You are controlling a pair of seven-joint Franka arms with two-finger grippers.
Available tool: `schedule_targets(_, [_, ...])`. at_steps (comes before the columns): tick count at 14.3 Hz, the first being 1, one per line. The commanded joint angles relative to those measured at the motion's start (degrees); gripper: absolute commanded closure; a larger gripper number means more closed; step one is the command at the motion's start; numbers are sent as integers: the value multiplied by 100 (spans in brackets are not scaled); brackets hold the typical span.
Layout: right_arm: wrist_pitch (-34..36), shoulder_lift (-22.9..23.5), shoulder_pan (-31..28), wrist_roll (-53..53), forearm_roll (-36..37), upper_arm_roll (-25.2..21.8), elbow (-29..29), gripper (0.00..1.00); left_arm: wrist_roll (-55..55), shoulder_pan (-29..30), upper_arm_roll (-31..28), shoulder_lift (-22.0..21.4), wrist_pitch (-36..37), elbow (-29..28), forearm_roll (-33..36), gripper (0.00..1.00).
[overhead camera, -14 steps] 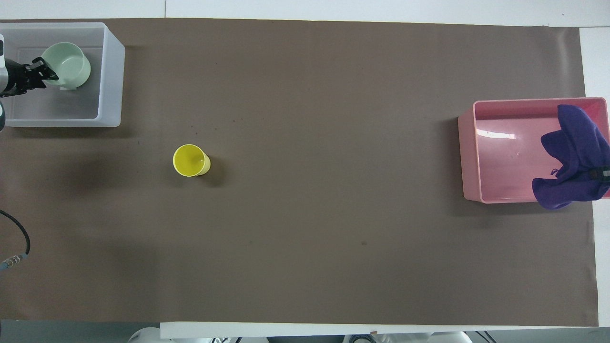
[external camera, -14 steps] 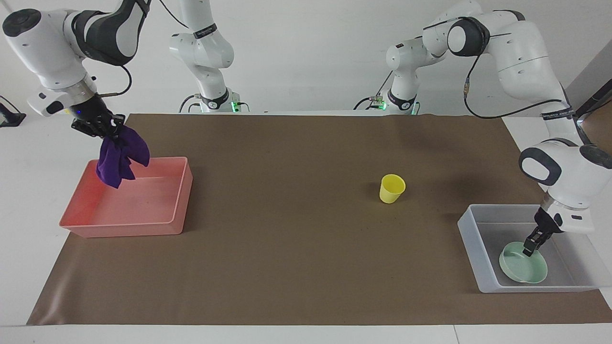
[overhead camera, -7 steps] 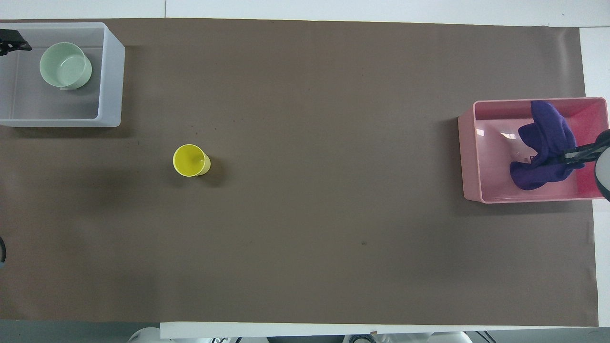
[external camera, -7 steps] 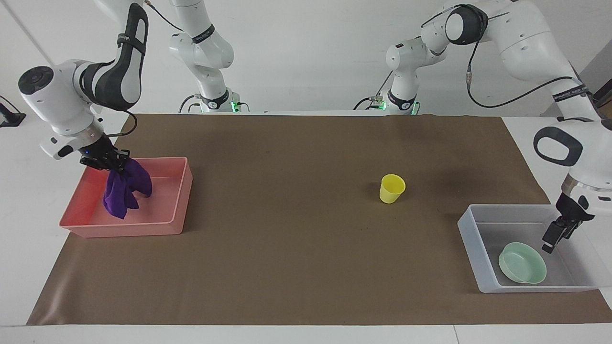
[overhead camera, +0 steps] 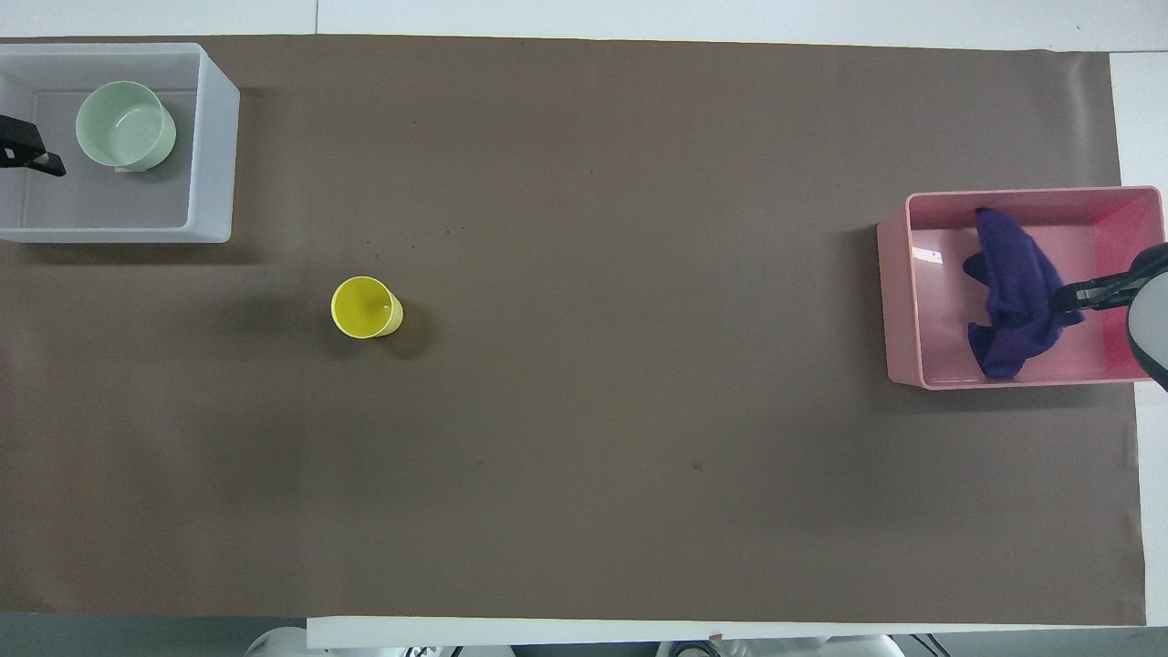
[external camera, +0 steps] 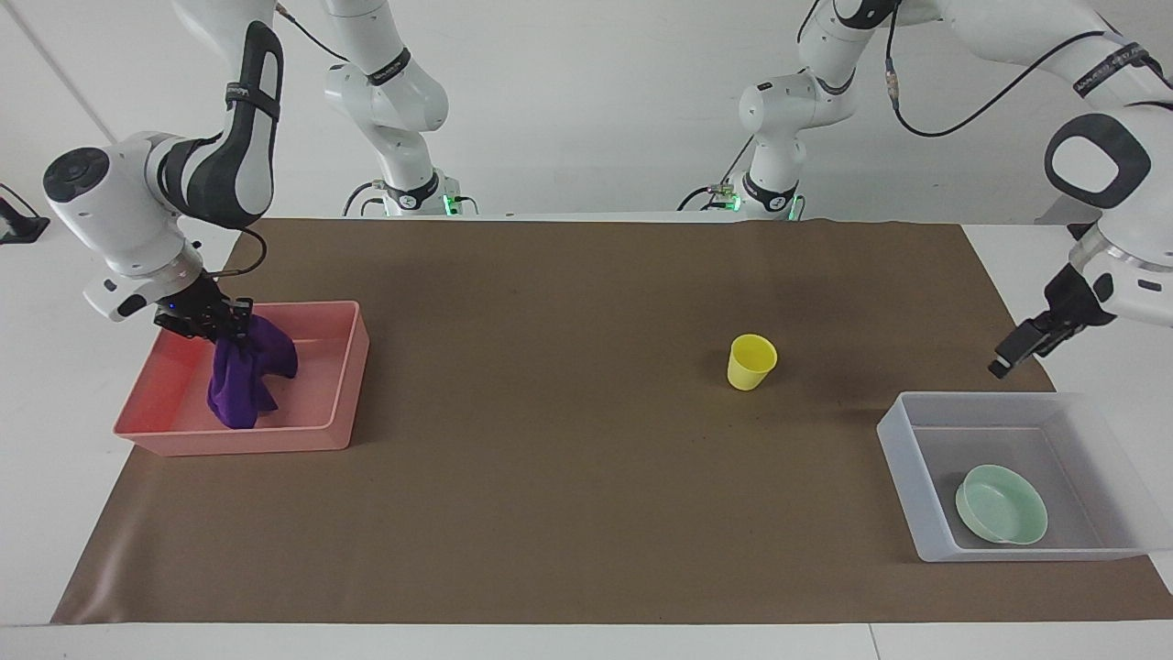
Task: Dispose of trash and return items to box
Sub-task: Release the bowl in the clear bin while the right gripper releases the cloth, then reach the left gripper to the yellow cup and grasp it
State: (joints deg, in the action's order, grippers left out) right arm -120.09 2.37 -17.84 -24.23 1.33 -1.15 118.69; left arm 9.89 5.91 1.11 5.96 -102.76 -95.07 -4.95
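My right gripper point(external camera: 229, 332) is opening and letting go of the dark purple cloth point(external camera: 240, 385) inside the pink bin point(external camera: 348, 367); the cloth's lower end reaches the bin's floor. In the overhead view the cloth point(overhead camera: 1013, 301) is at the tip of the right gripper point(overhead camera: 1063, 297) within the pink bin point(overhead camera: 899, 301). The mint-green bowl point(external camera: 1002, 504) lies in the translucent box point(external camera: 903, 467). My left gripper point(external camera: 1001, 365) is open and empty, raised over the box's edge nearer the robots. The yellow cup point(external camera: 751, 361) stands upright on the mat, between the bins and closer to the box.
A brown mat point(external camera: 550, 477) covers the table. The overhead view shows the cup point(overhead camera: 365, 307), the bowl point(overhead camera: 125, 125) in the box point(overhead camera: 212, 155), and the left gripper's tip point(overhead camera: 41, 162) at the view's edge.
The left gripper let go of the bowl and rose away from the box. The right gripper lowered the purple cloth into the pink bin.
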Motion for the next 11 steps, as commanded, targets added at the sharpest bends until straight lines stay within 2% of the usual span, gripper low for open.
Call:
schedule_targets(1, [186, -123, -9, 40, -54, 132, -30, 1, -49, -466, -58, -998, -86, -1509, -41, 0])
schedule_targets(4, [923, -368, 499, 978, -72, 142, -310, 0, 441, -1108, -23, -1640, -1434, -3039, -41, 0])
schedule_targets(5, [1065, -456, 605, 1147, -80, 142, -381, 0, 722, -1371, -23, -1616, -1945, -3313, -41, 0])
schedule_targets(8, [1749, -598, 931, 1541, -273, 142, -775, 0, 1531, -1995, -23, -1116, -2799, -3377, -41, 0])
schedule_targets(11, [2540, -589, 1133, 1764, -283, 142, -1425, 0, 1753, -2226, -23, -642, -3364, -3377, -41, 2])
